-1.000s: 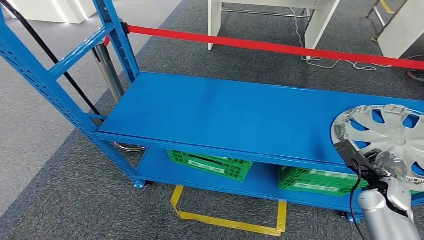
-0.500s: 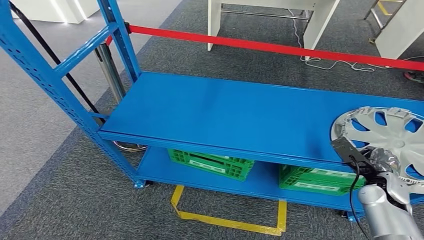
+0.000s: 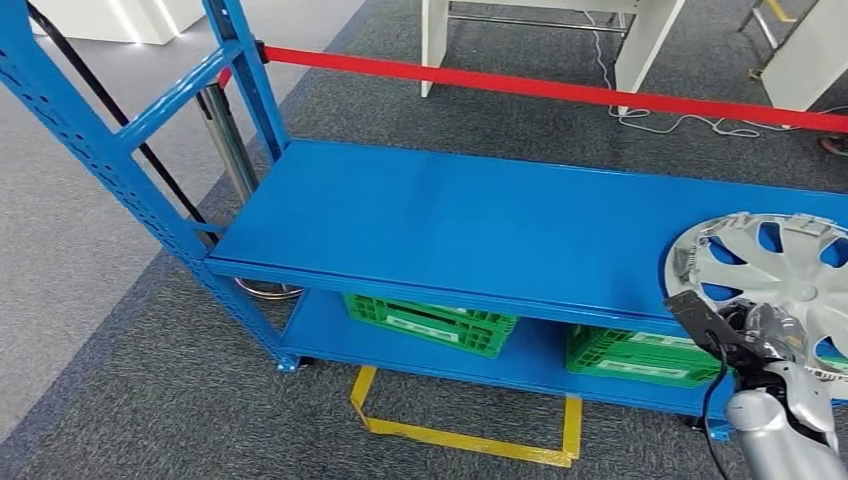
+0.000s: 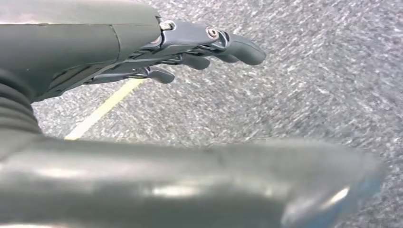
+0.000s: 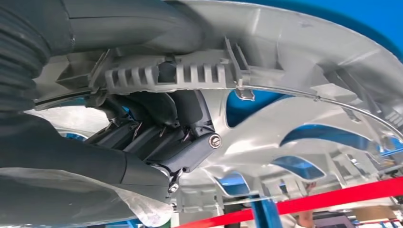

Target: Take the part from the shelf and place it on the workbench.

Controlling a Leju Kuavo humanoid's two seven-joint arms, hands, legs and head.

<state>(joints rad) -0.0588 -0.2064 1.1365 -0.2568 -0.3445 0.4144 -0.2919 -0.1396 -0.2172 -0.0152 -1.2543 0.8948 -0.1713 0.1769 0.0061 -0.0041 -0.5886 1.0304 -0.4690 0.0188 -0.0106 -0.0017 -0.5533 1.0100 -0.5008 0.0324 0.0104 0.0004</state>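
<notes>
Right hand: the right hand (image 3: 752, 338) grasps the near rim of the hubcap (image 3: 782, 270); in the right wrist view its dark fingers (image 5: 157, 137) curl under the ribbed back edge of the part, with the thumb (image 5: 128, 23) across the other face.
Left hand: the left hand (image 4: 190, 45) hangs over grey carpet, its fingers loosely apart and holding nothing.
Part: the silver hubcap sits at the right end of the blue shelf (image 3: 460, 230), over its upper deck; whether it rests on the deck or is already raised off it I cannot tell.
Step in hand: judged as taking the hubcap off the shelf, the grasp made and the carry not yet done.
Doing it well: keep the pinch firm on the rim, since a wide disc held at one edge will tend to droop; raise it clear of the deck before drawing it back.
Watch for: the red barrier tape (image 3: 540, 88) stretches behind the shelf, and green crates (image 3: 430, 322) sit on the lower deck; pull toward the robot, away from both.
Workbench: I cannot identify it with confidence here.
</notes>
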